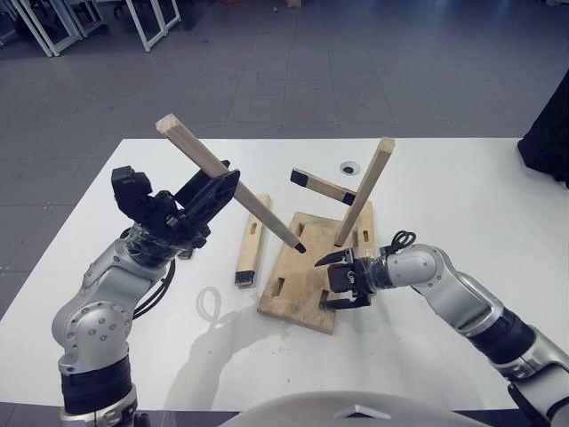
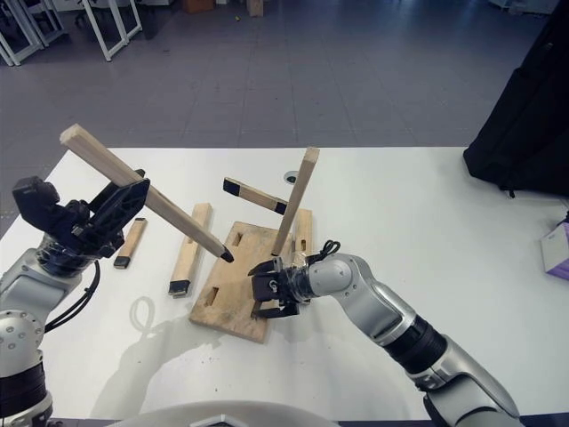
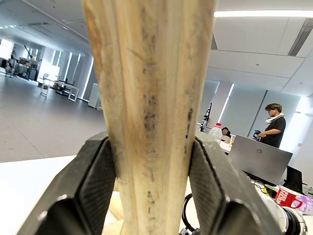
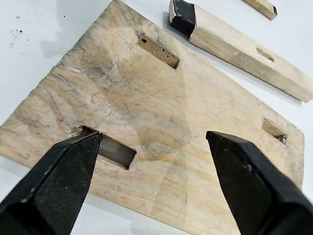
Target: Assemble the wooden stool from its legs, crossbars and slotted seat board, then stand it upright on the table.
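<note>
Left gripper (image 1: 216,184) clamps 1 wooden leg (image 1: 185,142) aloft; right gripper (image 1: 343,281) gapes wide over the seat board (image 1: 292,295).

light: bright, even | source: ceiling strip (image 3: 264,13) overhead | shadows: soft on counter (image 1: 444,196) | focus: eye views sharp | blur: near leg (image 3: 151,122), fingers (image 4: 54,196) soft-edged

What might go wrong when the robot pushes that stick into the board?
1. The leg in the left gripper is held slanted, so its black tip may miss a slot or jam.
2. The right gripper is open over the board, not gripping it, so the board might slide when pushed.
3. The standing leg leans; a bump could topple it.
</note>
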